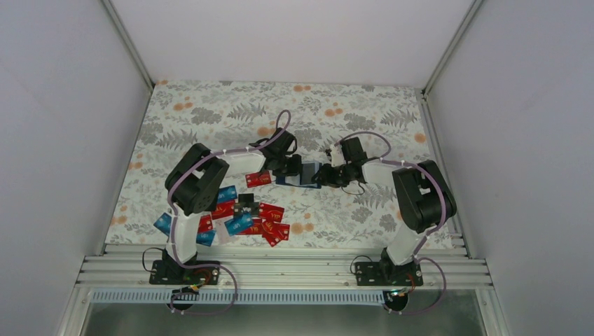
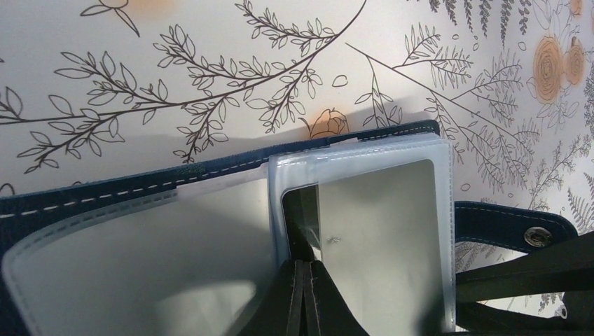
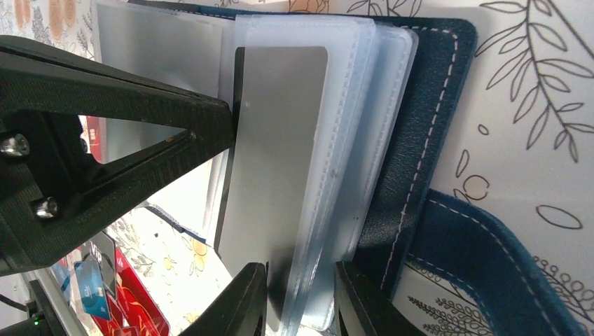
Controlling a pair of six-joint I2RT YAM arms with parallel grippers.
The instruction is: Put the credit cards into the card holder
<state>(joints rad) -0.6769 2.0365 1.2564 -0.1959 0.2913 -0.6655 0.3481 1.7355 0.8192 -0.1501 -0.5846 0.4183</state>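
Observation:
The navy card holder (image 1: 302, 180) lies open mid-table between both grippers. In the left wrist view its cover (image 2: 105, 196), clear sleeves (image 2: 378, 231) and snap tab (image 2: 518, 227) show. My left gripper (image 2: 305, 280) is shut on a dark card (image 2: 306, 224) held edge-on, partly inside a sleeve. In the right wrist view this card (image 3: 280, 154) looks grey with glare, and the holder (image 3: 420, 140) lies behind it. My right gripper (image 3: 301, 301) is partly open around the sleeve stack (image 3: 350, 140). The other credit cards (image 1: 238, 217), red, blue and black, lie in a pile at front left.
One red card (image 1: 258, 178) lies apart, just left of the holder. The left arm's elbow (image 1: 199, 183) stands over the pile. The floral cloth (image 1: 210, 119) covers the table, with white walls on three sides. Red and blue cards (image 3: 119, 294) show below the left fingers.

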